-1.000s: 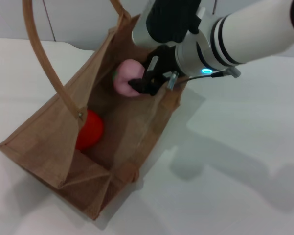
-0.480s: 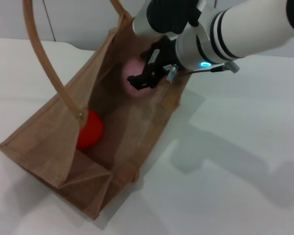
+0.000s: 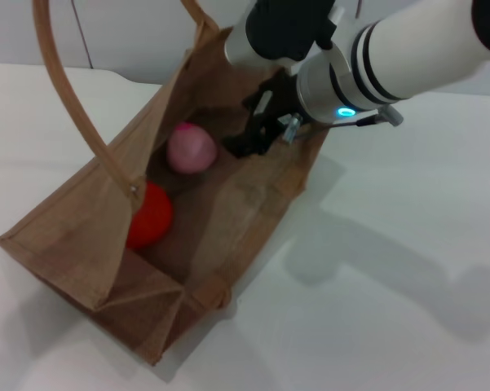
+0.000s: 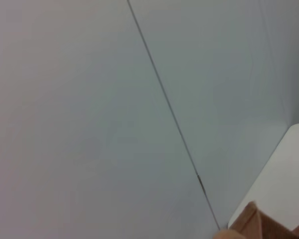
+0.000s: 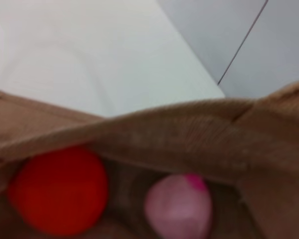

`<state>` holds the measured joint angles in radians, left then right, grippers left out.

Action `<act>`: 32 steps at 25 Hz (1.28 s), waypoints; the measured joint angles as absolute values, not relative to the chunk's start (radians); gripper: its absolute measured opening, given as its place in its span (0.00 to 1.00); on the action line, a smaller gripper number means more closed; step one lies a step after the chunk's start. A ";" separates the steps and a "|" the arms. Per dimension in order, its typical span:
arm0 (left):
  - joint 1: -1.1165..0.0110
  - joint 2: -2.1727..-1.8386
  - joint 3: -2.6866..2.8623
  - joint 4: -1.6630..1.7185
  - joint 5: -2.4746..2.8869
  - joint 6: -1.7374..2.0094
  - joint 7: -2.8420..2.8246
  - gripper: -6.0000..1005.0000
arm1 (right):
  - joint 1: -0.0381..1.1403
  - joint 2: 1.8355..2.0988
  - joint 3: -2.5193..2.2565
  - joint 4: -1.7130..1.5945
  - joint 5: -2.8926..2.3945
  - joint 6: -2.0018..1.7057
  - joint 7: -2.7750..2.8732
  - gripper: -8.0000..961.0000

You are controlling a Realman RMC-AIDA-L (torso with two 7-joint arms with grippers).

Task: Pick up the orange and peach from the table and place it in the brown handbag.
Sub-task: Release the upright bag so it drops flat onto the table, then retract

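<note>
Inside the brown handbag [image 3: 73,236], left to right: orange [image 3: 151,215] on the floor, peach [image 3: 191,150] beside it, loose. Right gripper [image 3: 257,130] over the rim, claw parted, empty, apparently after release.

peach [image 3: 191,150] in brown handbag [image 3: 81,236] | orange [image 3: 151,215] in it, nearer | right end effector [image 3: 257,129] over bag's right rim

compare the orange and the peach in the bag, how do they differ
The orange is bright orange-red; the peach is pale pink. The orange looks bigger than the peach. The orange sits partly hidden behind a bag wall, while the peach lies in full view nearer the right gripper. Both rest inside the brown handbag, ungripped.
</note>
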<state>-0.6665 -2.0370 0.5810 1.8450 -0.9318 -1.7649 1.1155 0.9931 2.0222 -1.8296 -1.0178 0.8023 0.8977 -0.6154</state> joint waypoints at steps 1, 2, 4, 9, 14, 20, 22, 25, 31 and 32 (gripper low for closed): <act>-0.664 -2.037 0.578 1.839 -0.928 -1.763 1.117 0.28 | 0.994 2.022 -1.829 -1.022 0.801 0.917 -0.614 0.69; -0.660 -2.035 0.575 1.831 -0.922 -1.756 1.118 0.28 | 0.994 2.021 -1.828 -1.027 0.799 0.936 -0.611 0.69; -0.652 -2.034 0.573 1.813 -0.907 -1.738 1.119 0.28 | 0.991 2.019 -1.817 -1.045 0.786 0.993 -0.596 0.69; -0.621 -2.034 0.570 1.766 -0.893 -1.704 1.126 0.28 | 0.910 2.016 -1.713 -1.173 0.645 1.112 -0.538 0.69; -0.616 -2.034 0.546 1.717 -0.902 -1.683 1.137 0.29 | 0.779 2.018 -1.564 -1.393 0.529 1.198 -0.522 0.68; -0.623 -2.034 0.522 1.681 -0.904 -1.676 1.162 0.29 | 0.730 2.013 -1.418 -1.450 0.507 1.205 -0.530 0.68; -0.633 -2.034 0.522 1.665 -0.904 -1.674 1.169 0.30 | 0.732 2.013 -1.397 -1.427 0.482 1.209 -0.530 0.68; -0.650 -2.032 0.524 1.641 -0.904 -1.674 1.174 0.30 | 0.745 2.015 -1.401 -1.386 0.453 1.206 -0.530 0.68; -0.683 -2.031 0.533 1.574 -0.995 -1.695 1.173 0.30 | 0.781 2.017 -1.403 -1.313 0.443 1.198 -0.530 0.68; -0.683 -2.031 0.533 1.574 -0.995 -1.695 1.173 0.32 | 0.786 2.017 -1.403 -1.306 0.443 1.198 -0.530 0.68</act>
<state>-0.6830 -2.0309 0.5326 1.5737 -0.9953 -1.6946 1.1733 0.7855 2.0167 -1.4027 -1.3060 0.4431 1.1983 -0.5304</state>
